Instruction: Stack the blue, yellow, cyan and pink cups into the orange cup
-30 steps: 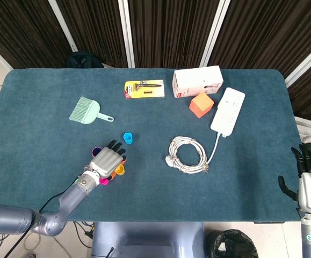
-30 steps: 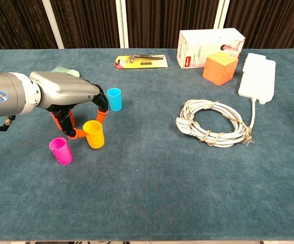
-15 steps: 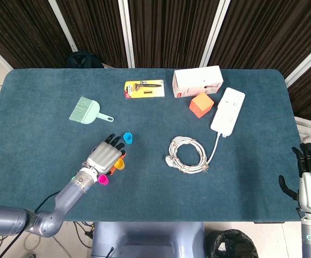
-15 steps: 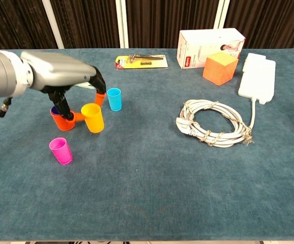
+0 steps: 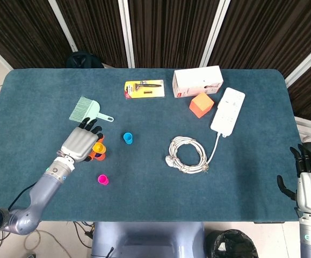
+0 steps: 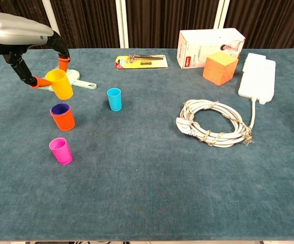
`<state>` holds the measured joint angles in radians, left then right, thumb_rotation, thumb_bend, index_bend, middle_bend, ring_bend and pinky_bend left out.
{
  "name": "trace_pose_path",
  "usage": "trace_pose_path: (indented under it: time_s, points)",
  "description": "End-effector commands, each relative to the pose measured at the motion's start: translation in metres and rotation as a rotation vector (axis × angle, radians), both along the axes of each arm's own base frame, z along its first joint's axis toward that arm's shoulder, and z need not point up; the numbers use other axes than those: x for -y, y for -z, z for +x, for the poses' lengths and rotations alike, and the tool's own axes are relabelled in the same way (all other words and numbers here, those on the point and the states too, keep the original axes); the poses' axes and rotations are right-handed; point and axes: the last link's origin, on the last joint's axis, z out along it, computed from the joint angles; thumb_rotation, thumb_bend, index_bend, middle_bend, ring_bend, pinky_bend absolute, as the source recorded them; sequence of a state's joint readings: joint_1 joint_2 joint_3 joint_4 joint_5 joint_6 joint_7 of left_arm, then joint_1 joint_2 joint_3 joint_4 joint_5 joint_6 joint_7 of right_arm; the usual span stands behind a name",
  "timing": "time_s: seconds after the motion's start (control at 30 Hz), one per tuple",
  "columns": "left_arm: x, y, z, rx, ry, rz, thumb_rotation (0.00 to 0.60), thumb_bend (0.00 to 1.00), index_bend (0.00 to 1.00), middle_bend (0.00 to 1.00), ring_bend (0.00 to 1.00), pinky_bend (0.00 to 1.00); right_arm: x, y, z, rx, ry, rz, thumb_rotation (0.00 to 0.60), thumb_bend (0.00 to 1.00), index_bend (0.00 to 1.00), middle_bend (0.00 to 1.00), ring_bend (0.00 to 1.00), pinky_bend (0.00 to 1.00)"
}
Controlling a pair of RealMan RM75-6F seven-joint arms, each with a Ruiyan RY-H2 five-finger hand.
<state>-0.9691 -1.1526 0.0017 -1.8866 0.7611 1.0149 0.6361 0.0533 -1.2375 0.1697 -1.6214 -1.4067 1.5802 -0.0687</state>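
My left hand holds the yellow cup in the air, tilted, pinched between fingertips. In the head view the left hand sits beside the yellow cup. Just below the held cup stands the orange cup with the blue cup nested inside it. The cyan cup stands upright to the right, and the pink cup stands nearer the front. From the head, the orange cup, cyan cup and pink cup show too. My right hand hangs off the table's right edge, fingers apart and empty.
A green brush lies just behind the left hand. Further back are a razor pack, a white box, an orange cube and a white power strip. A coiled white cable lies right of centre.
My left hand has lifted the yellow cup off the table and carried it up and leftward, over the orange cup. The right hand has not moved.
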Motion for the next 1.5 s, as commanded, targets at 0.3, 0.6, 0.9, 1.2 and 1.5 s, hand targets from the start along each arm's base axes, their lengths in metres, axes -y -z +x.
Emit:
trace_pose_path:
  time_s: [0.3,0.6,0.9,1.2,1.5]
  points:
    - [-0.002,0.008,-0.022,0.022,-0.004,-0.013,0.600,0.35,0.46,0.21,0.00,0.05,0.001,0.000,-0.001,0.003,0.001,-0.007,0.600,0.41,0.11,0.07,0.09,0.09]
    - [-0.002,0.018,-0.032,0.024,-0.021,-0.021,0.600,0.35,0.46,0.21,0.00,0.05,0.001,-0.001,-0.001,0.008,0.003,-0.010,0.600,0.41,0.11,0.07,0.09,0.09]
    - [-0.002,0.026,-0.036,0.016,-0.025,-0.036,0.600,0.35,0.46,0.21,0.00,0.05,0.001,0.000,0.000,0.011,0.000,-0.010,0.600,0.41,0.11,0.07,0.09,0.09]
    - [-0.003,0.029,-0.041,-0.009,-0.040,-0.034,0.600,0.33,0.40,0.20,0.00,0.05,0.001,0.000,-0.001,0.016,0.004,-0.010,0.600,0.41,0.11,0.07,0.09,0.09]
    - [-0.002,0.029,-0.041,-0.030,-0.052,-0.040,0.600,0.31,0.27,0.19,0.00,0.05,0.001,0.000,-0.001,0.020,0.010,-0.008,0.600,0.41,0.11,0.07,0.09,0.09]
